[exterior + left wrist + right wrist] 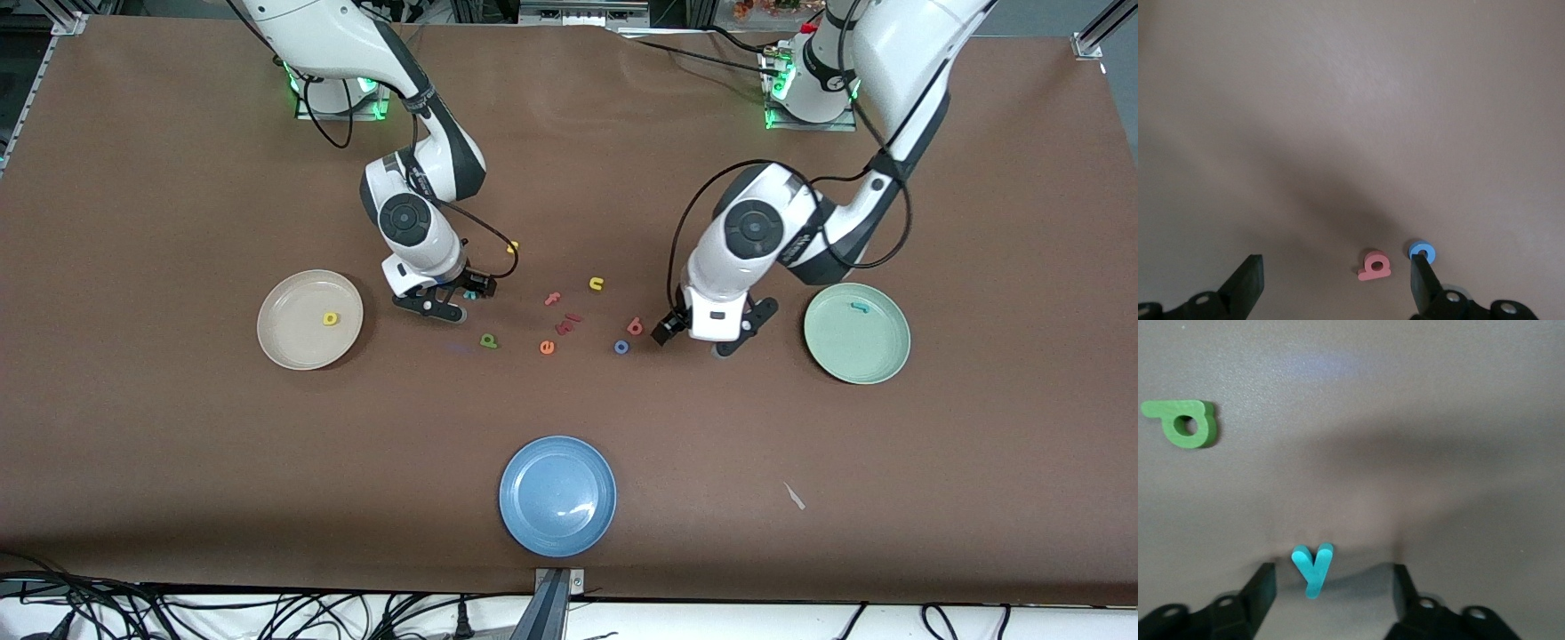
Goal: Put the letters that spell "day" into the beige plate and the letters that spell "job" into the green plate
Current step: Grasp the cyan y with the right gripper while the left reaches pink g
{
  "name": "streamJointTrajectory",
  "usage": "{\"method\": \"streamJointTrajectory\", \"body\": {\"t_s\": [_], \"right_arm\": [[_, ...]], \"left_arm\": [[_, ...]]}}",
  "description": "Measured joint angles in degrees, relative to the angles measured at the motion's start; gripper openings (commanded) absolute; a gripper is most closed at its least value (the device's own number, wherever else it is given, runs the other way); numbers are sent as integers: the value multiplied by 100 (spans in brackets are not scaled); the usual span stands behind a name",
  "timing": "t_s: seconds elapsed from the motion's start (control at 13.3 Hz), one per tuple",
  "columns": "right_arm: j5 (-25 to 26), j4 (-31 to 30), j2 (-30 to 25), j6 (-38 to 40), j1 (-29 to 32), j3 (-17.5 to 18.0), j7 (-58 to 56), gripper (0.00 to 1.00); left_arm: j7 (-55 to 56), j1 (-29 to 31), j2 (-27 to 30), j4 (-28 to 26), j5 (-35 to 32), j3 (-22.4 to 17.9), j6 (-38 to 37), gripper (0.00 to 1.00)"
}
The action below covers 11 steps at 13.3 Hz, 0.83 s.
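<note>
Foam letters lie scattered on the brown bench (pixel 178 462) in the front view. A yellow a (pixel 331 317) rests flat in the beige plate (pixel 289 351), a round shallow dish toward the right arm's end. A teal j (pixel 860 308) lies in the green plate (pixel 876 364), a pale mint dish of the same shape toward the left arm's end. Between the plates sit a green d (pixel 489 340), a red-pink b (pixel 635 326) and, just beside it and nearer the camera, a blue o (pixel 621 347). Among them are an orange e (pixel 547 348), a pink f (pixel 552 299) and a yellow u (pixel 597 284). A glossy blue plate (pixel 557 495) sits nearest the camera. The right pincer (pixel 453 302) is low over the bench beside the beige plate; the left pincer (pixel 711 338) is raised between the b and the green plate.

From the left wrist view, the left pincer (pixel 1337 287) stands open with nothing between its dark fingers (pixel 1248 283). The b (pixel 1374 266) lies flat between them, matte and thick-cut; the ring-shaped o (pixel 1421 251) sits just beside one fingertip.

From the right wrist view, the right pincer (pixel 1333 587) is open around a teal y (pixel 1313 569), with gaps on both sides, touching neither finger (pixel 1261 590). The d (pixel 1185 423) lies well apart, a chunky slab with a round hole.
</note>
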<state>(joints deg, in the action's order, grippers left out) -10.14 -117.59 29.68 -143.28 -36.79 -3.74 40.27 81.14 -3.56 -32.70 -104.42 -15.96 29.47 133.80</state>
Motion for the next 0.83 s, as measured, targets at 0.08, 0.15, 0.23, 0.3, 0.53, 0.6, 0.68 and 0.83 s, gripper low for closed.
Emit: {"method": "streamJointTrajectory", "body": {"t_s": [0.08,0.15,0.23,0.3,0.53,0.6,0.68,0.83], "right_arm": [[0,2,3,-6,0,-1,0,52],[0,4,6,-10,-1,-2,0,45],[0,10,13,-15,-2,-2,0,39],[0,15,20,-18,-2,-2,0,33],[0,66,36,-19,-2,-3,4,16],[0,77,46,-18,-2,-3,4,11],[0,86,47,-19,-2,-5,5,8],[-1,121,59,-19,-2,-6,7,4]], "left_arm": [[0,-62,-89,6,-73,0,34,95],[0,-112,-147,11,-164,-1,38,94],[0,-171,-209,10,-239,-1,38,94],[0,-235,-280,9,-280,-2,38,94],[51,-413,-545,43,-343,-12,140,89],[65,-442,-626,107,-413,-13,203,88],[72,-455,-702,189,-504,-14,250,85],[78,-462,-853,393,-709,-15,269,79]]}}
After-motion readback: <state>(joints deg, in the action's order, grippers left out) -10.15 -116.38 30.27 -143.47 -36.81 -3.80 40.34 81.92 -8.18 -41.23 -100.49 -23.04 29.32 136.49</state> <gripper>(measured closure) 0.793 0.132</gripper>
